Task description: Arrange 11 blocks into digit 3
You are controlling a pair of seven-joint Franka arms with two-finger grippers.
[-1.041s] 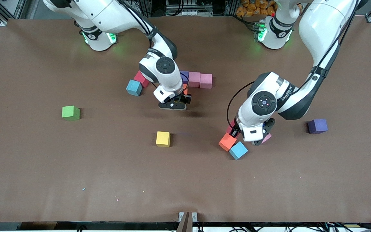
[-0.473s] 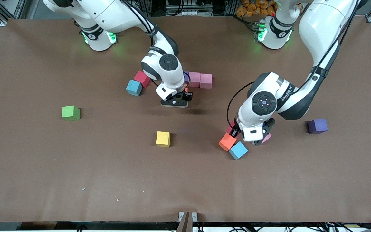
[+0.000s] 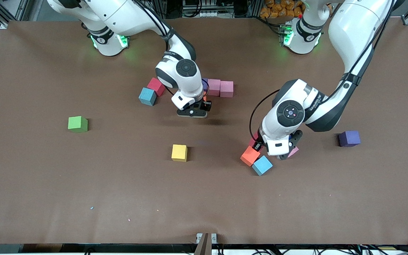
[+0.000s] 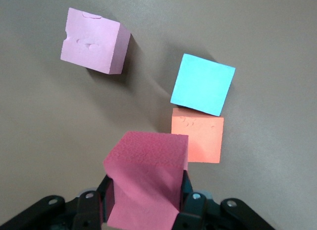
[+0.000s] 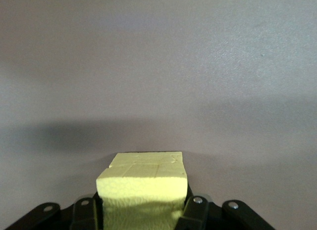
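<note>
Covering the bench (image 3: 48,184), brown matte paper carries scattered blocks around the pink row (image 3: 220,88). Right gripper (image 5: 141,210), clamped on a yellow block (image 5: 142,188), hovers just beside that row; left gripper (image 4: 146,210), over an orange block (image 3: 249,156), pinches a pink block (image 4: 146,183).

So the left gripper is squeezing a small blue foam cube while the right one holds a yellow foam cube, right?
Not quite: the left gripper is shut on a deep pink foam cube, as the left wrist view shows; the blue foam cube lies loose on the table. The right gripper does hold a yellow foam cube.
</note>
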